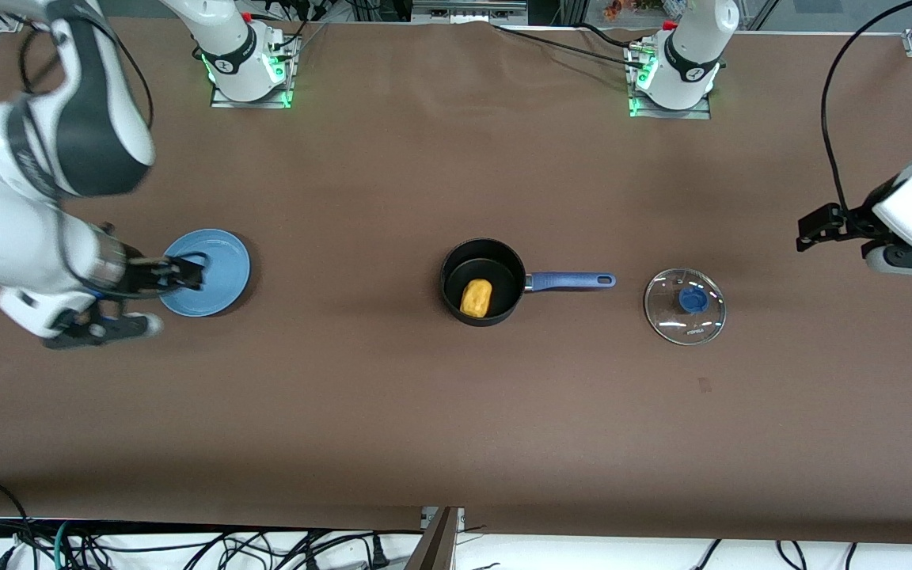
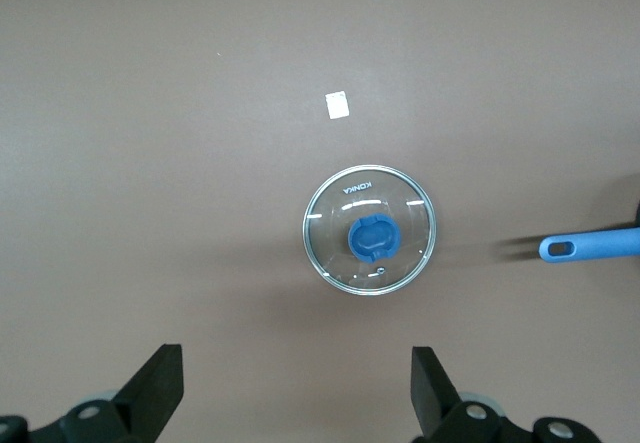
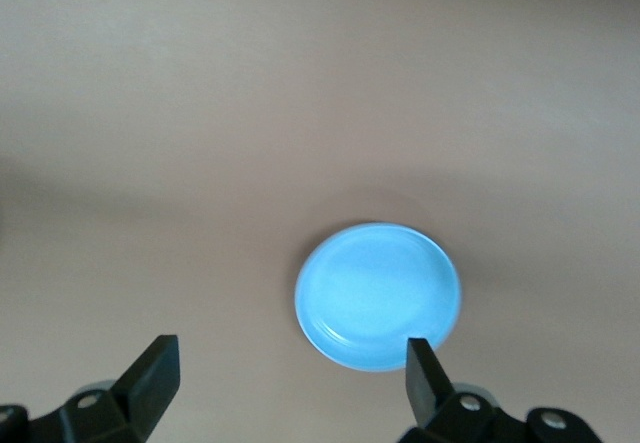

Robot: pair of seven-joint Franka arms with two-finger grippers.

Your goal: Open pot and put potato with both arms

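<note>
On the brown table the work looks finished: the pot stands uncovered in the middle, its blue handle pointing toward the left arm's end, and its glass lid lies flat on the table just past the handle's tip. The potato rests inside the pot. Judging by this, only pulling the arms clear remains. The right pincer hangs over the bare blue plate, fingers spread, gripping nothing. The left pincer is likewise spread and empty, above the table near the lid
</note>
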